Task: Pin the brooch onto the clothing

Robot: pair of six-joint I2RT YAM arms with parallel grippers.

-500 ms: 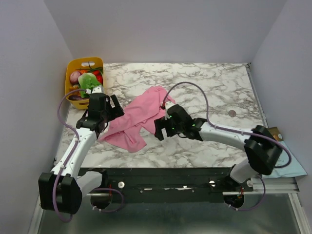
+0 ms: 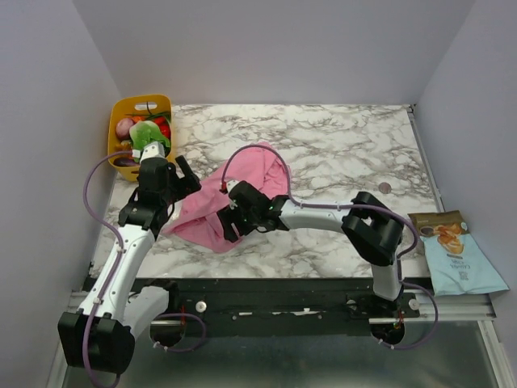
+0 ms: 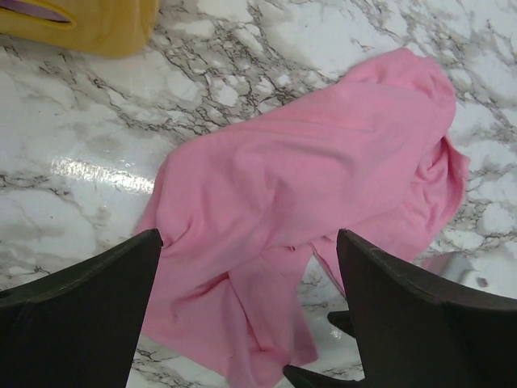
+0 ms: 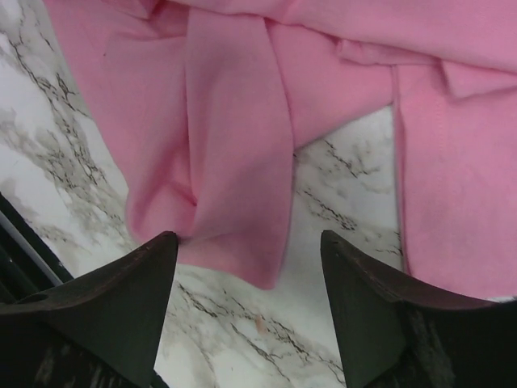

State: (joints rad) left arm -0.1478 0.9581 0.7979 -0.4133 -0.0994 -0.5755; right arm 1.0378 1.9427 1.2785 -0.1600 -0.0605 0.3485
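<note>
Finding 1, layout. The large plain pink short-sleeved T-shirt (image 2: 250, 174) is seen crumpled on the white-and-grey marble tabletop (image 2: 339, 137), left of centre. The tiny round grey-brown brooch disc (image 2: 385, 187) lies bare on the marble near the right edge, well apart from the garment and from both arms.

Finding 2, change noted. Compared with half a second earlier, the right arm has been swung leftwards across the table. The right gripper (image 4: 248, 242), formerly at the shirt's right border, is now placed over the near hem. Its fingers are spread, with nothing between them but fabric and marble below. The left gripper (image 3: 249, 242) has shifted only slightly and is held over the shirt's left side, fully spread and grasping nothing. The brooch has not been moved. A light-blue snack bag (image 2: 452, 250), previously part-hidden by the right arm, is now exposed.

Finding 3, assessment. The garment is judged to be under preparation, probably for spreading flat. The brooch has been left further from the right gripper, so pinning is regarded as not yet begun.

Also recorded: a yellow plastic basket of toy produce (image 2: 137, 103) at the far left.
</note>
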